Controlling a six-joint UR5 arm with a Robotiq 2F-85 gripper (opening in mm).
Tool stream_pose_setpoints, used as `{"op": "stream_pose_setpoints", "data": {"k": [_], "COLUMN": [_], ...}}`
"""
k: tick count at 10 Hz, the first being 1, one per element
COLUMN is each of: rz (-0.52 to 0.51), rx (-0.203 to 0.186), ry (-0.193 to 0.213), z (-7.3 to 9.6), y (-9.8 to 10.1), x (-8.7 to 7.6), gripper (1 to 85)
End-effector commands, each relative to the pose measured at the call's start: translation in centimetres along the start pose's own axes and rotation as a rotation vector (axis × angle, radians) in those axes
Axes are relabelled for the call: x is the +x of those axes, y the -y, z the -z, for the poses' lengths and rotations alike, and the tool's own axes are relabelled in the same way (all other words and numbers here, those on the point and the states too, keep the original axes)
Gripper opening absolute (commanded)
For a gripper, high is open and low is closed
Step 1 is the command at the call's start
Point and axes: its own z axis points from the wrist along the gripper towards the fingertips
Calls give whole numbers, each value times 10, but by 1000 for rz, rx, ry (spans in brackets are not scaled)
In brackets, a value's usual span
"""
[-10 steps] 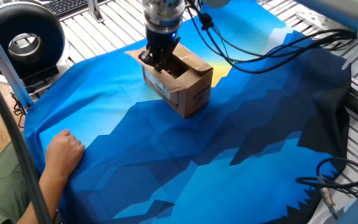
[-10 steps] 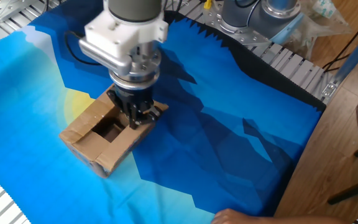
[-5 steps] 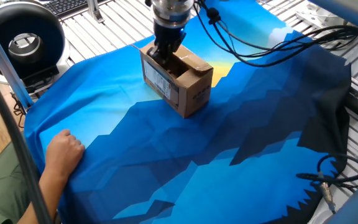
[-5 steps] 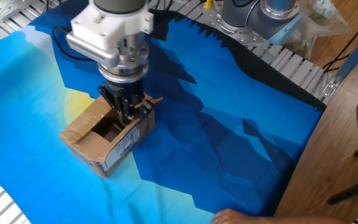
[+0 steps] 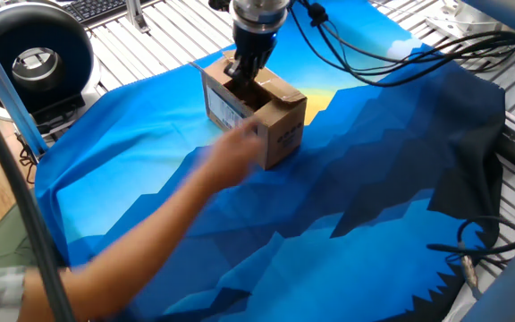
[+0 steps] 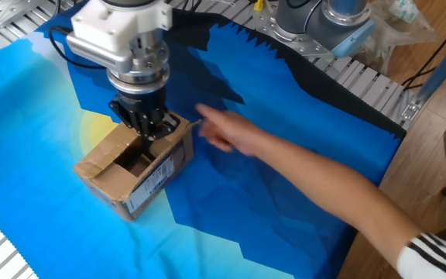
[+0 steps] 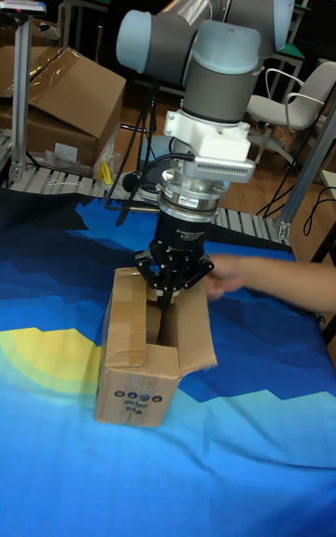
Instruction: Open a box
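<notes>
The box (image 5: 256, 114) sits on the blue cloth (image 5: 347, 206) over the surface, near its far side, top partly open with a dark gap showing. The tool (image 6: 147, 128) is down at one flap edge; I cannot tell whether it pinches the flap or only presses it (fingers hidden among cardboard). A person's hand (image 6: 217, 130) reaches in just beside the box. To do this step well, fold the flap outward slowly, without dragging the light box, and keep clear of that hand.
</notes>
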Motion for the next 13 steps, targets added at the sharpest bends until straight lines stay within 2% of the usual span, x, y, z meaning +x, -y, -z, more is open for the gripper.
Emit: {"op": "stream_pose_setpoints", "data": {"k": [1,3,7,8,9,11,13], "rz": [17,32,67,44,-6,-59,-72], "rx": [-15,-8,50,43,-10,-4,-25], "ry": [12,5,-11,-22,-26,-22,-11], "z": [-3,0,9,10,12,14,8], "y": [9,19,45,43,24,1,-10], "x": [0,1,4,7,6,1,-4], "gripper": [13,13,13,13,13,13,13]}}
